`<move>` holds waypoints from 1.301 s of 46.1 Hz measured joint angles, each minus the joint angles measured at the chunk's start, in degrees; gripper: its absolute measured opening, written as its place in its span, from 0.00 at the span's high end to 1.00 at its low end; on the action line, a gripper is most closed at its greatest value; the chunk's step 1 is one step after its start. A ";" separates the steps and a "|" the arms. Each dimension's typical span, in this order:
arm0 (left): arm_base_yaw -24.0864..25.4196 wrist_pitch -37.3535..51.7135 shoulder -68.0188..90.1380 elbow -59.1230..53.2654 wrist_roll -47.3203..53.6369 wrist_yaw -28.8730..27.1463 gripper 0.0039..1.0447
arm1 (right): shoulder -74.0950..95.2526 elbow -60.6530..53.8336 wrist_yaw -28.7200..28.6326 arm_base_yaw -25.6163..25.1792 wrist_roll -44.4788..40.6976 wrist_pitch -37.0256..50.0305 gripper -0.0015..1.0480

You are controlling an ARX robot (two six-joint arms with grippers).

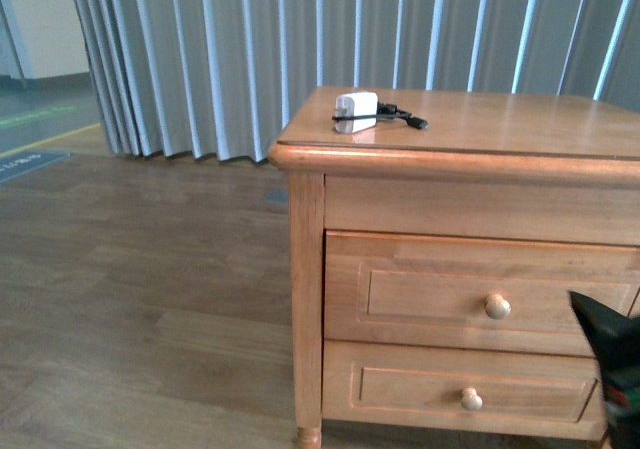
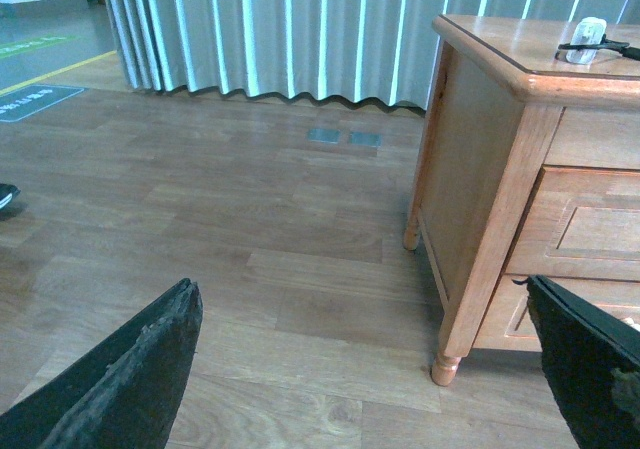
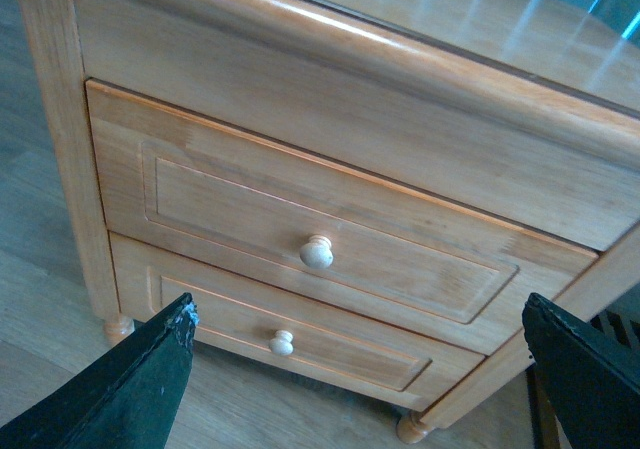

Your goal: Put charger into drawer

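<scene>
The charger (image 1: 356,112) lies on top of the cabinet (image 1: 500,134), toward its far left. The upper drawer (image 1: 440,287) is shut. The right tool (image 3: 357,304) faces its knob (image 3: 317,252), fingers spread wide. The left tool (image 2: 360,289) also gapes, empty.

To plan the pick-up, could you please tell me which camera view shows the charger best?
The front view: the charger lies whole on the cabinet top with its cable. The left wrist view shows it small, near the frame edge; the right wrist view misses it.
</scene>
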 joint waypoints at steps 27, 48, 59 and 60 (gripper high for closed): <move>0.00 0.00 0.00 0.00 0.00 0.00 0.06 | 43.17 25.62 0.63 0.13 -0.24 9.70 0.08; 0.00 0.00 0.00 0.00 0.00 0.00 0.06 | 52.96 36.22 0.81 -3.87 0.02 8.85 0.08; 0.00 0.00 0.00 0.00 0.00 0.00 0.06 | 54.40 37.03 1.25 -4.33 0.22 8.31 0.08; 0.00 0.00 0.00 0.00 0.00 0.00 0.06 | 54.49 37.11 1.36 -4.33 0.31 8.28 0.08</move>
